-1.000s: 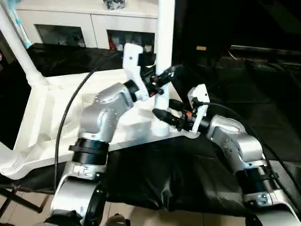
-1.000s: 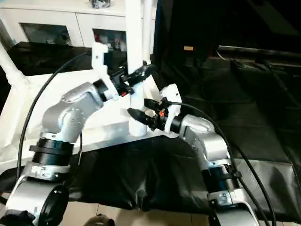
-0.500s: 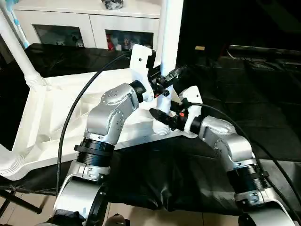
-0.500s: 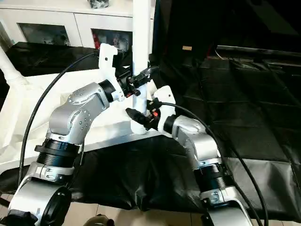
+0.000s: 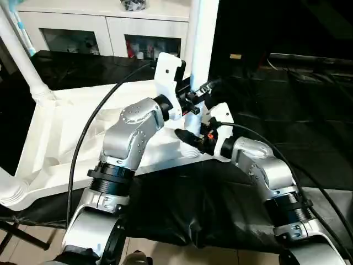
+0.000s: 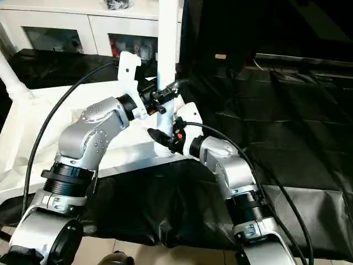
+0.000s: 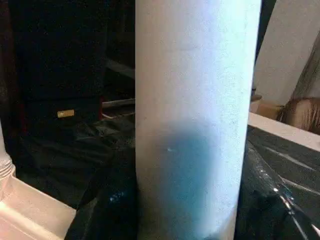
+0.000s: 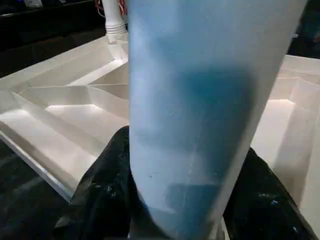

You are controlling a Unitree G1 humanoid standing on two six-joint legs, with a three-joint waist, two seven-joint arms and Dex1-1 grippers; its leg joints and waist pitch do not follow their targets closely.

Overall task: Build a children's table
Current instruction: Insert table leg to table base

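Two grippers clasp one upright white leg (image 5: 199, 44) at the near right corner of the upturned tabletop (image 5: 60, 138), which lies on the black work table (image 5: 287, 110): the left gripper (image 5: 194, 99) higher, the right gripper (image 5: 187, 137) low by the socket. Left wrist view: the leg (image 7: 197, 120) sits between dark fingers (image 7: 107, 205), held. Right wrist view: fingers (image 8: 100, 195) hug the leg (image 8: 200, 110) above the ribbed underside (image 8: 65, 110)
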